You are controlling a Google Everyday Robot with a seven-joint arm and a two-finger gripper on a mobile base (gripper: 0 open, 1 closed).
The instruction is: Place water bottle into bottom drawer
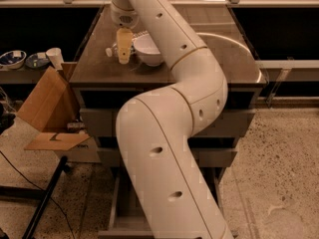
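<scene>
- We see the end effector (124, 49) pointing down at a slant over the left part of the table (94, 66), about midway along the left edge
- Its tip is right at the water bottle (110, 50); the end effector is apart, not clamped on the bottle, but we cannot tell whether the two touch
- The water bottle lies on its side on the table, between the left edge and the white bowl (148, 50), with its white cap towards the left edge; the end effector hides most of its body from us
- The white bowl stands upright just to the right of the end effector, partly behind the arm (169, 148)
- The thick white arm rises from the bottom of the view, bends in front of the near edge of the table and reaches across to the left part
- Below the near edge we see stacked drawer fronts (94, 121), and at the very bottom the bottom drawer (115, 208) is pulled out; the arm covers most of its inside, so we cannot make out what it holds
- Off the table's left edge an open cardboard box (42, 101) leans, and beyond it a low shelf carries two small bowls (12, 59) and a white cup (54, 58)
- A speckled floor (279, 173) lies to the right of the table
</scene>
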